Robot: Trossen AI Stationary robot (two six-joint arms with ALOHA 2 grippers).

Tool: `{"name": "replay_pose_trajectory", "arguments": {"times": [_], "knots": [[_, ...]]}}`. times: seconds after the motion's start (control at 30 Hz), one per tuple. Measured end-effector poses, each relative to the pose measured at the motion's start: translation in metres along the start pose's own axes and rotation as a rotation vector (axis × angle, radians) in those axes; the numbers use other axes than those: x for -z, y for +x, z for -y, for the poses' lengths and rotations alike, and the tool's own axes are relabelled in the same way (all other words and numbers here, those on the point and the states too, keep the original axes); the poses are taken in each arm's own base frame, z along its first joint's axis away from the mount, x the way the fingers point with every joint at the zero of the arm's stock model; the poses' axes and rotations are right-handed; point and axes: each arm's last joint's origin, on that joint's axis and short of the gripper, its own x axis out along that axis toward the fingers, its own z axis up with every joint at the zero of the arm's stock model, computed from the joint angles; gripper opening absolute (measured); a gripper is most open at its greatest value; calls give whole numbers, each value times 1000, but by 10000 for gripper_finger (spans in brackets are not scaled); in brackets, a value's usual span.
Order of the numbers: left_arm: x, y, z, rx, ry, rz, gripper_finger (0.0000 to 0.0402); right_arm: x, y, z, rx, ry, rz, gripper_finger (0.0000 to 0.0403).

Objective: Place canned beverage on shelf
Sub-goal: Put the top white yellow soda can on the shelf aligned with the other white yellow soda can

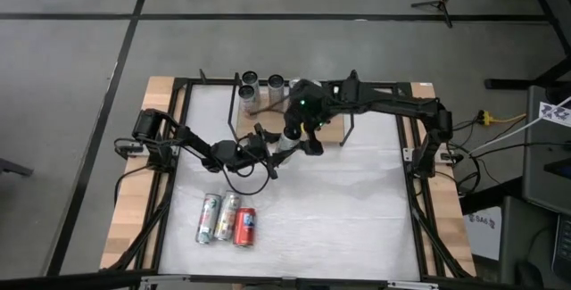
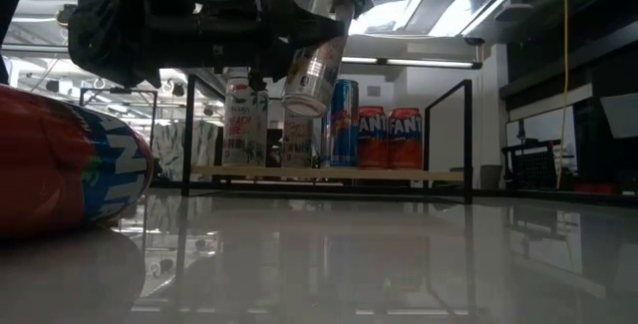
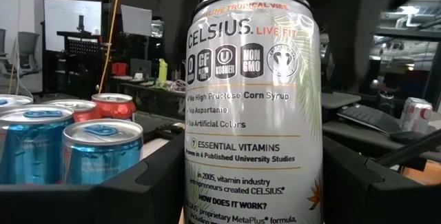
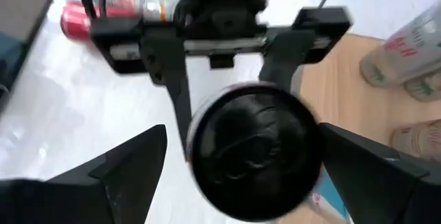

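- Item, held can: a white Celsius can (image 3: 253, 107) sits between the fingers of the left gripper (image 1: 278, 150), lifted off the tabletop (image 1: 357, 210) and leaning, just in front of the shelf (image 2: 329, 174).
- Left gripper: fingers closed on the can's sides, near its lower half as far as the left wrist view shows.
- Right gripper (image 4: 248, 155): hangs directly above the same can, fingers spread wide to either side of its dark end, not touching it as far as can be seen.
- Shelf: light-wood board with black rod uprights at the far side of the table. Already carrying several cans: three white ones (image 2: 245, 123) toward one end, blue cans (image 2: 345, 123), then two orange cans (image 2: 389, 137).
- Reserve stock: three cans lying on their sides near the table's front edge, two pale (image 1: 219, 216) and one red (image 1: 245, 227).
- Step in hand, judged: a transfer of the can from the left gripper to the right, or a joint guiding of it toward the board.
- Handling note: the right fingers ought to close squarely around the can's upper part before the left lets go. The wall is thin and smooth, so firm but moderate pressure suits.
- Handling note: bring the can upright before lowering.
- Hazard, judged: the standing cans are close together, and a tilted approach could knock one over.
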Motion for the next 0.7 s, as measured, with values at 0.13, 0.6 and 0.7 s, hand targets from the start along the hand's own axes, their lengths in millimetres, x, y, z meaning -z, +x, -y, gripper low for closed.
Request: {"name": "replay_pose_trajectory", "arguments": {"times": [0.13, 0.6, 0.7], "knots": [[0, 0, 0, 8, 2, -5, 234, -2, 9, -7, 25, -44, -31, 367], [2, 0, 1, 44, 7, -19, 234, 1, 16, -9, 32, -57, -77, 338], [2, 0, 1, 48, 8, -20, 234, 1, 16, -9, 31, -57, -77, 307]]}}
